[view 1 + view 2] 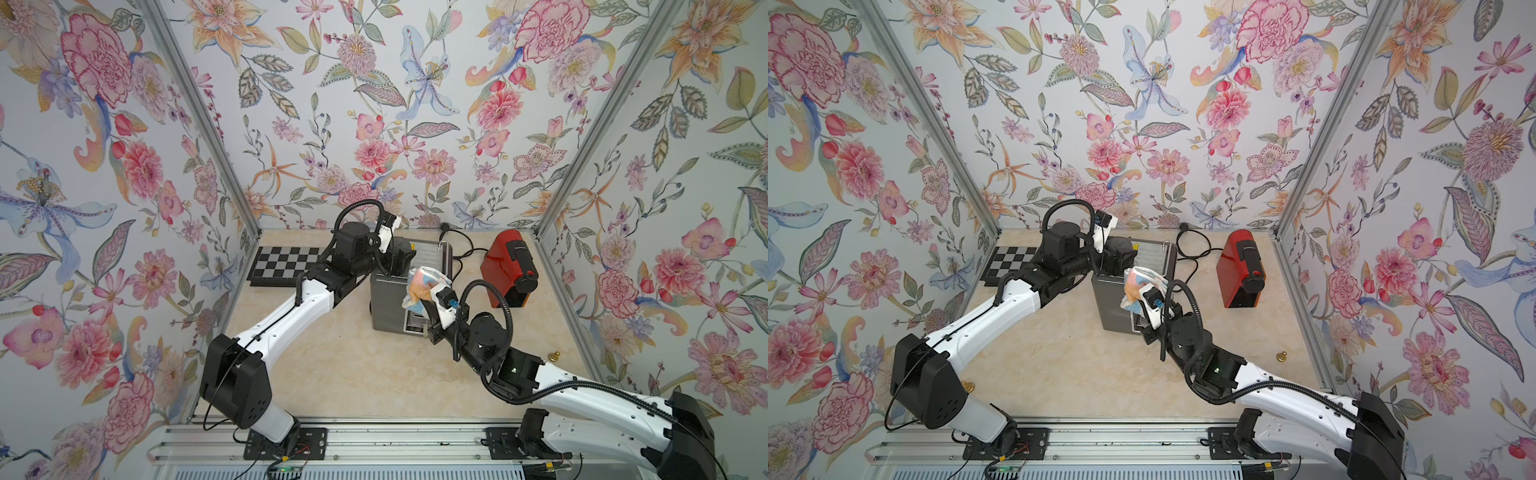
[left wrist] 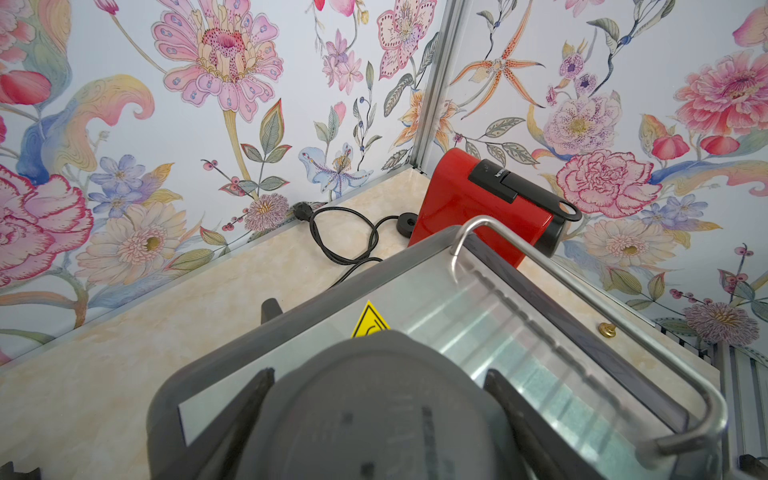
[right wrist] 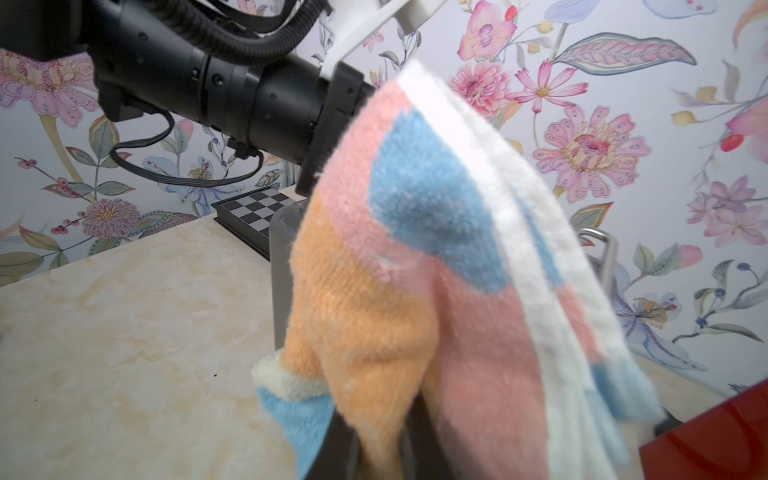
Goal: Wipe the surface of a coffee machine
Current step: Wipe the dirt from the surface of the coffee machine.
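Where the grey coffee machine point(image 1: 388, 305) stood near the middle of the marble-patterned desk point(image 1: 353, 374), both arms met over it. The right gripper point(image 1: 422, 301) had its jaws closed tight on a pastel cloth point(image 1: 424, 286), striped in pink, orange, blue and white, and the bunched cloth lay against the machine's top front edge, draping over that corner in both top views. In the right wrist view the cloth point(image 3: 436, 270) filled most of the picture, hanging from dark jaws at the lower edge, with the machine's grey side point(image 3: 282, 266) just behind it.

The left gripper point(image 1: 397, 259) sat at the machine's rear left top, its jaws set wide on either side of a round dark lid point(image 2: 386, 411); whether they pressed on it could not be told. Beyond the lid the left wrist view showed the machine's shiny ribbed top plate point(image 2: 519, 332) and its wire rail point(image 2: 582, 266).

The left arm point(image 1: 291, 316) reached in from the near left, elbow bent, wrist turned toward the machine. The right arm point(image 1: 582, 399) stretched from the near right, its forearm angled up to the machine's front.

A red coffee machine point(image 1: 509, 270) stood well apart to the right, a black cord point(image 1: 463, 253) lay behind, and a chessboard point(image 1: 284, 264) rested at the far left.
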Motion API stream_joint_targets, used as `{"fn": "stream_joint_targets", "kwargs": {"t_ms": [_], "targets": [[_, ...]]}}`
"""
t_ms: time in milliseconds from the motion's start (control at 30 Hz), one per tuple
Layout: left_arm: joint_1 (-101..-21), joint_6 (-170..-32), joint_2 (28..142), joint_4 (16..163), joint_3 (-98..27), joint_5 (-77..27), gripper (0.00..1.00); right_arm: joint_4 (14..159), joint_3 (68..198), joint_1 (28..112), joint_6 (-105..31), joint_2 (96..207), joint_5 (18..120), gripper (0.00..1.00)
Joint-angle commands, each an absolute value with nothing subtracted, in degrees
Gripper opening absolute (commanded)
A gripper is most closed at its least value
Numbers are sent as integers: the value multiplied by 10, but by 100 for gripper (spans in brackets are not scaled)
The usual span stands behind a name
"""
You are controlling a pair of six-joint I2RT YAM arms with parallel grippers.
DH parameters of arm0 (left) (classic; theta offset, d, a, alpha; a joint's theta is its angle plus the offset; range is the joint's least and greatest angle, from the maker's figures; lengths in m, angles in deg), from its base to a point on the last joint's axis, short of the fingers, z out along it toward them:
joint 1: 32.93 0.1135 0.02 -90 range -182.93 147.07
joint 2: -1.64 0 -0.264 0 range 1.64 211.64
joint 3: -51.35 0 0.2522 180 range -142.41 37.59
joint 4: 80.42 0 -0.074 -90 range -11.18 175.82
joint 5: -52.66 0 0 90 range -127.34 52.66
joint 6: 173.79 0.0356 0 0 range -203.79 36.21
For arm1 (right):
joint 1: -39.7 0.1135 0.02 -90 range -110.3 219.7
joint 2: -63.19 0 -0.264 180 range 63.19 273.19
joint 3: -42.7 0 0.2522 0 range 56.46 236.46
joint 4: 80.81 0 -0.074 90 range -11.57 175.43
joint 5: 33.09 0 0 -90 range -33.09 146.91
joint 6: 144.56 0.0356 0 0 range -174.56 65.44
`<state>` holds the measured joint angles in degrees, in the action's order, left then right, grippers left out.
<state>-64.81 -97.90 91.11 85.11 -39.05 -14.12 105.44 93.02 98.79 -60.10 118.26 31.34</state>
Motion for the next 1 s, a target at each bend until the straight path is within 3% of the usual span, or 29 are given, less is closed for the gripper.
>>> {"fn": "stream_joint_targets", "kwargs": {"t_ms": [0,133,467,967], "targets": [[-663,-1018,938,824,-386,-66,14,989,903,974,-594,1128,285,0],[-666,-1020,941,823,-392,-67,15,977,886,975,-582,1116,300,0],[-671,-1021,941,814,-403,-65,15,1061,835,938,-525,1205,345,0],[-673,-1019,931,813,-398,-68,15,1131,975,984,-553,1347,426,0]]}}
